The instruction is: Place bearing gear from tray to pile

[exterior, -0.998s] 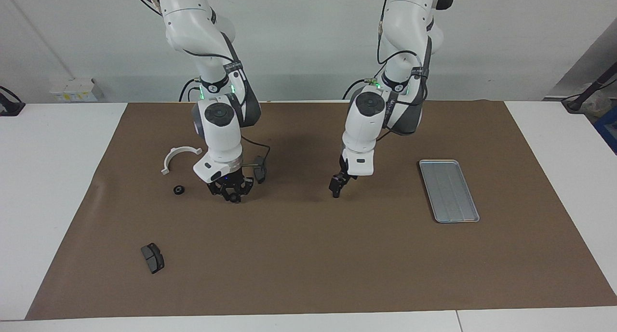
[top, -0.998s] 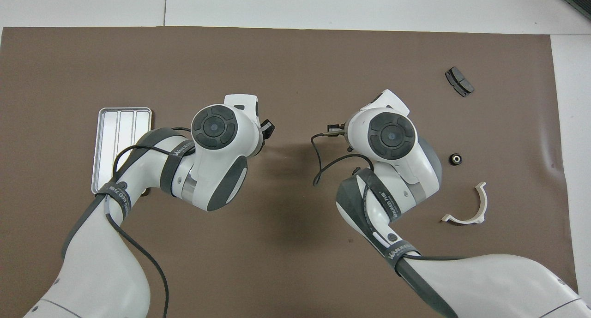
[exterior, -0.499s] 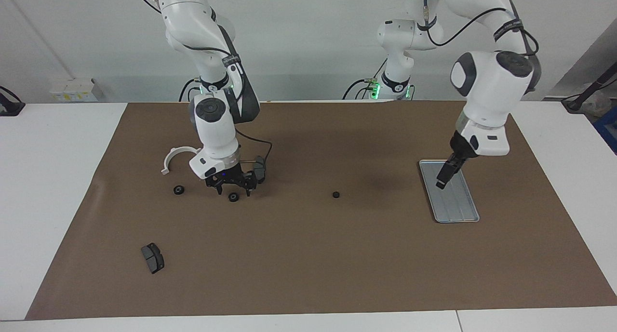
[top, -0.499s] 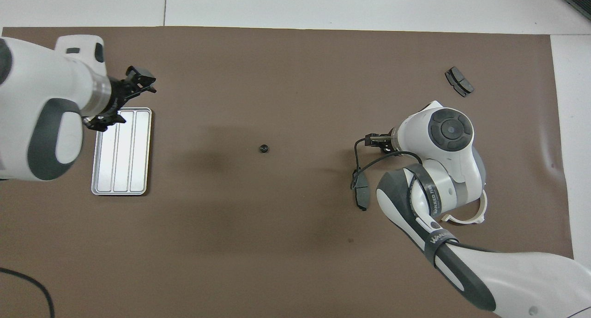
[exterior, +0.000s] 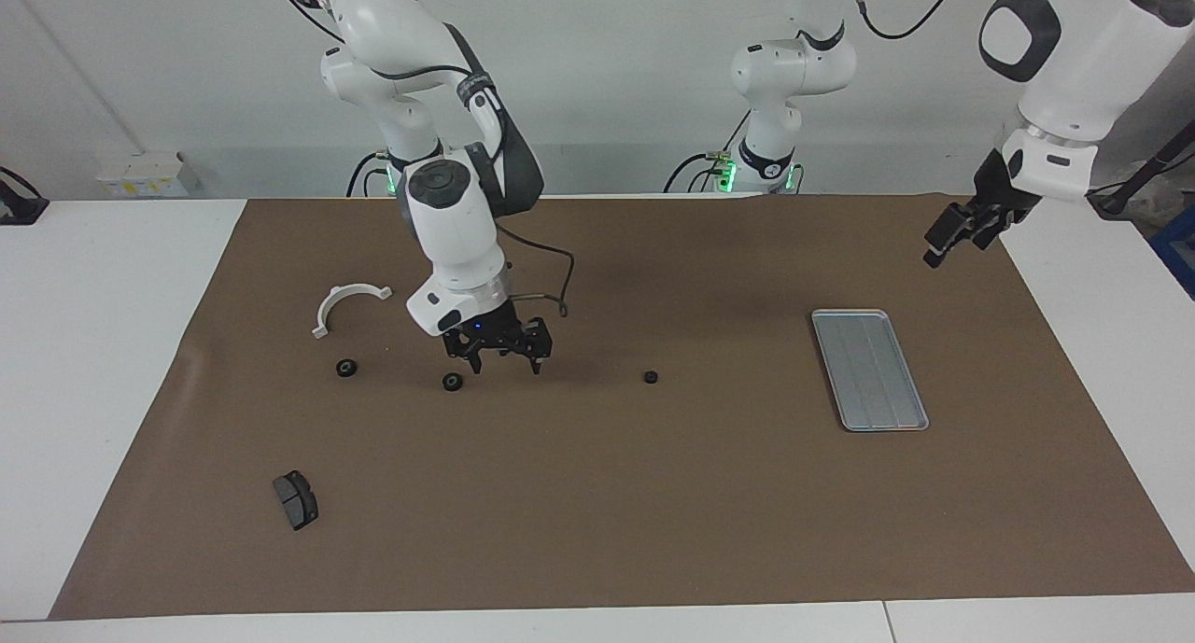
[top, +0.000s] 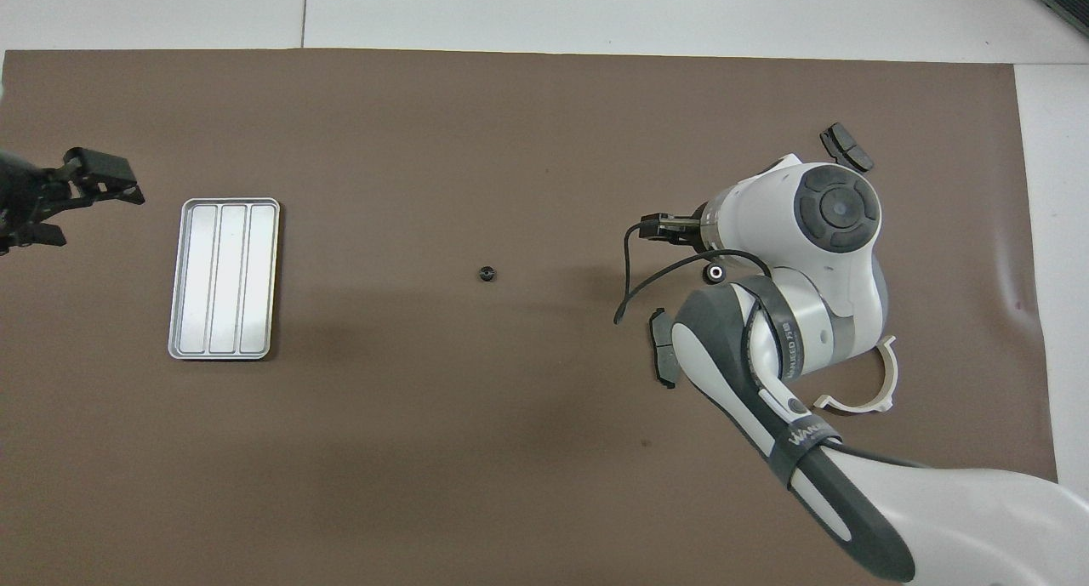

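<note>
Bearing gear: small black round bearing gear [exterior: 651, 377] [top: 487, 273], lying alone mid-counter on the brown mat [exterior: 597, 494], between tray and pile.
Tray: flat ridged silver-grey metal tray [exterior: 869, 370] [top: 224, 278].
Right gripper [exterior: 504, 358]: fingers wide, holding nothing, over the mat beside another black round piece [exterior: 453, 382].
Left gripper [exterior: 952, 237] [top: 76, 199]: wide, raised.
</note>
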Controlling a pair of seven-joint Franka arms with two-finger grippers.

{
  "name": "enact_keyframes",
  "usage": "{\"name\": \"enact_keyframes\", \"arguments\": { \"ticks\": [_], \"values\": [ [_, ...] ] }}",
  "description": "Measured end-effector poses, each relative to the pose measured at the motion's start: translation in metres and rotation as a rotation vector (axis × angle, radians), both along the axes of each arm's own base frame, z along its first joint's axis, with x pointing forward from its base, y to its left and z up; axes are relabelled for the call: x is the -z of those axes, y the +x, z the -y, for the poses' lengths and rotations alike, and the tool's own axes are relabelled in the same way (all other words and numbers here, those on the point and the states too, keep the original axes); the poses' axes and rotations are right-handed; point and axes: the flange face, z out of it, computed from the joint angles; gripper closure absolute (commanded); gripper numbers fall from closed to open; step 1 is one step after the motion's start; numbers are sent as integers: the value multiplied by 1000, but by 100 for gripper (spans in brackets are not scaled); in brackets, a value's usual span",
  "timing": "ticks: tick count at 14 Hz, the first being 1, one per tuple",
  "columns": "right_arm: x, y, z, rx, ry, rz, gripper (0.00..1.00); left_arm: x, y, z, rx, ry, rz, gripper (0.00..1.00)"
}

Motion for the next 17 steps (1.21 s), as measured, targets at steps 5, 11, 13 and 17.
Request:
{"name": "enact_keyframes", "arguments": {
  "ticks": [5, 11, 13, 17],
  "values": [
    [24, 6, -95, 44, -28, -46, 0, 5, -11, 9, 109, -1, -46, 0],
    [58, 14, -154, 41, -41, -36, 0, 28, 8, 4, 177, 89, -18, 0],
    [62, 8, -165, 17, -53, -30, 0, 28, 9, 9, 193, 106, -19, 0],
    [70, -9, -183, -30, -93, -32, 1, 14, 9, 11, 196, 111, 14, 0]
  ]
}}
